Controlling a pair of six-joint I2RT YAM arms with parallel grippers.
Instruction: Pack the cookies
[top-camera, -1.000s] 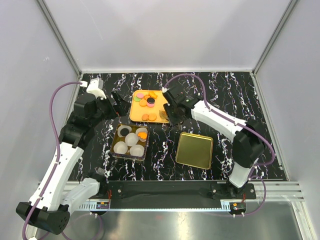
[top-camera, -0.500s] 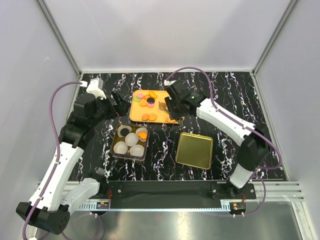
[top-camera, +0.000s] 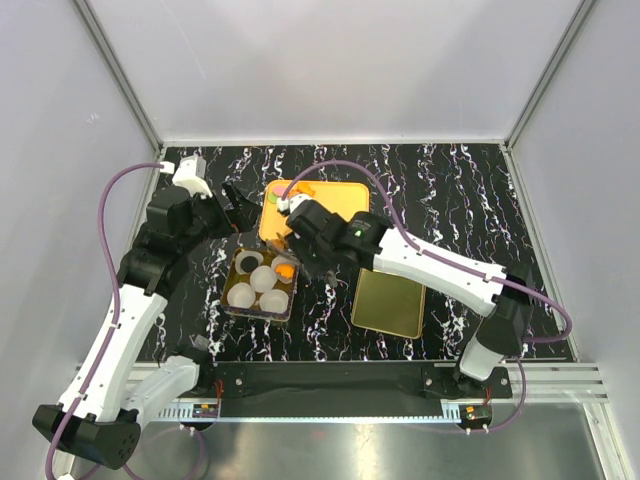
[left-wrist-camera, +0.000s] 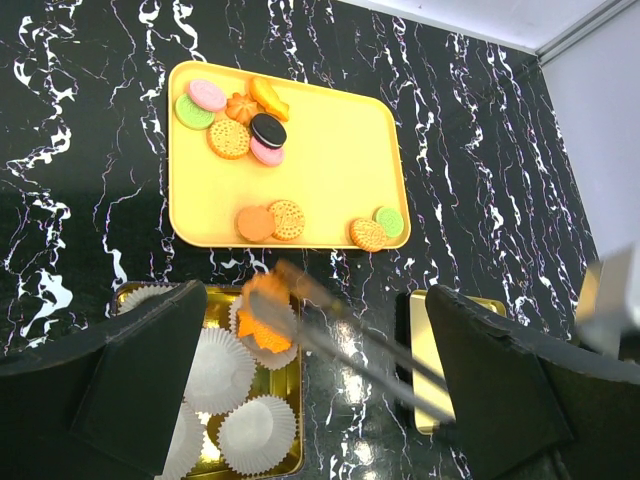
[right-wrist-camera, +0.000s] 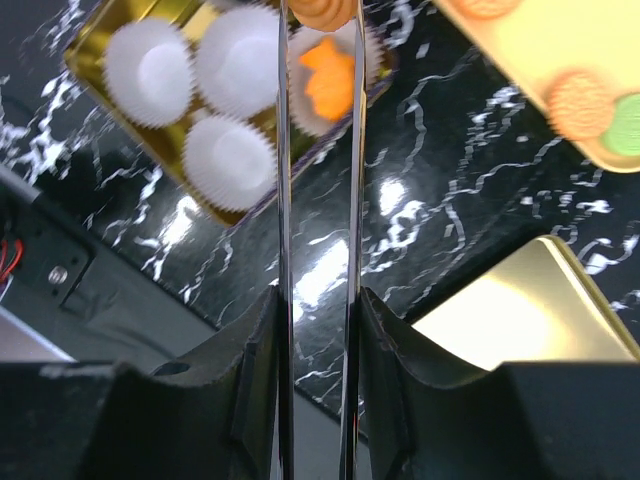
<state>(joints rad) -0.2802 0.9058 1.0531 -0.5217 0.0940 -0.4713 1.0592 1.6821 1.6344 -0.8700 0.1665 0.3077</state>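
— What's in the way over there?

— Mostly the right arm (top-camera: 430, 262). It lies slantwise over the table, across a corner of the gold lid (top-camera: 392, 305) and the near edge of the orange tray (left-wrist-camera: 330, 150). From above it hides most of the tray.

— And its gripper?

— The right gripper (right-wrist-camera: 318, 380) is clamped on a pair of long metal tongs (right-wrist-camera: 283, 250). Their tips pinch one orange cookie (right-wrist-camera: 322, 12). That one hangs right over a paper cup which already has an orange cookie (right-wrist-camera: 330, 85) in it.

— The other hand?

— The left gripper (top-camera: 234, 202) hovers beside the tray's left edge. Its jaws are spread wide, with nothing between them.

— How many cookies (left-wrist-camera: 229, 139) are on the tray?

— I make it eleven: six orange, two pink, two green and one black. Seven bunch in the far-left corner, the black one partly on a pink one. Two sit by the near edge, two in the near-right corner.

— And in the gold tin (right-wrist-camera: 180, 110)?

— I can make out five paper cups (right-wrist-camera: 235, 60) for sure. One holds the orange cookie, one a black cookie (top-camera: 249, 262), and three show white.

— Any room to move?

— The tin sits just this side of the tray, the lid to its right with a strip of black marbled tabletop (top-camera: 470, 190) between them. Wider tabletop runs along the right and far sides, up to the white walls (top-camera: 330, 70).
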